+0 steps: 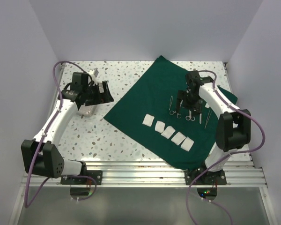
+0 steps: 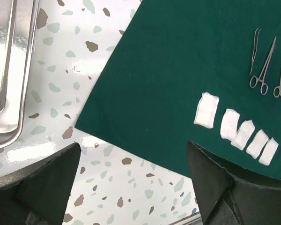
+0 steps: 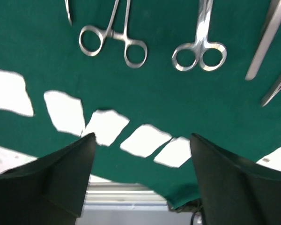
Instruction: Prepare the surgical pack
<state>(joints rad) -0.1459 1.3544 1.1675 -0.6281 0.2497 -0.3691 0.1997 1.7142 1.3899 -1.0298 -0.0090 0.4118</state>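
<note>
Black left gripper spread wide, empty, right gripper likewise

Surgical pack drape: dark green cloth, matt. Gauze squares on it: white, soft, matt. Instruments on it: polished shiny metal. Tray left of drape: glossy metal. Surface under it: speckled, smooth, glossy.

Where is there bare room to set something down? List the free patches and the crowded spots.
Free: the far-left half of the drape, beyond the gauze row; the table between tray and drape, down to the near rail. Crowded: the drape's right side, where instruments lie under the right gripper, gauze just nearer.
</note>
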